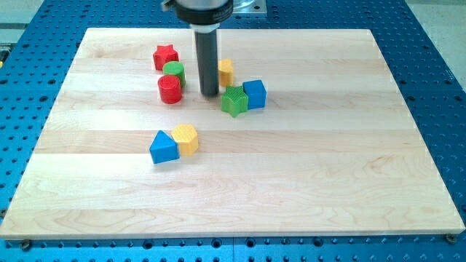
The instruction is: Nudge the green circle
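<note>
The green circle (175,71) is a short green cylinder near the view's top, left of centre. It touches the red cylinder (170,89) just below it and sits just below-right of the red star (165,56). My tip (210,94) rests on the board to the right of the green circle, with a small gap between them. The rod hides part of the yellow block (226,71) on its right.
A green star (234,100) and a blue cube (255,94) touch each other just right of my tip. A blue triangle (163,148) and a yellow hexagon block (186,138) sit together lower down. The wooden board (291,182) lies on a blue perforated table.
</note>
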Controlling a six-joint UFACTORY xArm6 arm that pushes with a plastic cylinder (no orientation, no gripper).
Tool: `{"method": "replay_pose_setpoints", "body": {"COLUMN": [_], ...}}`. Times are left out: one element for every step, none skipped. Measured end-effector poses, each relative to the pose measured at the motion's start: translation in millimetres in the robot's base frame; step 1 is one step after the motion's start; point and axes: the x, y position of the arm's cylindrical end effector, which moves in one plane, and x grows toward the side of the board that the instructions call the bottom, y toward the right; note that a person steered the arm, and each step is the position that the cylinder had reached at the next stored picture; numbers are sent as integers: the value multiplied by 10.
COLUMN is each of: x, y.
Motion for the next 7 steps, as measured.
{"method": "replay_pose_setpoints", "body": {"x": [-491,-507,-470,-433,-432,-432,-432], "y": [-209,-316,-205,243,77,-265,-438]}}
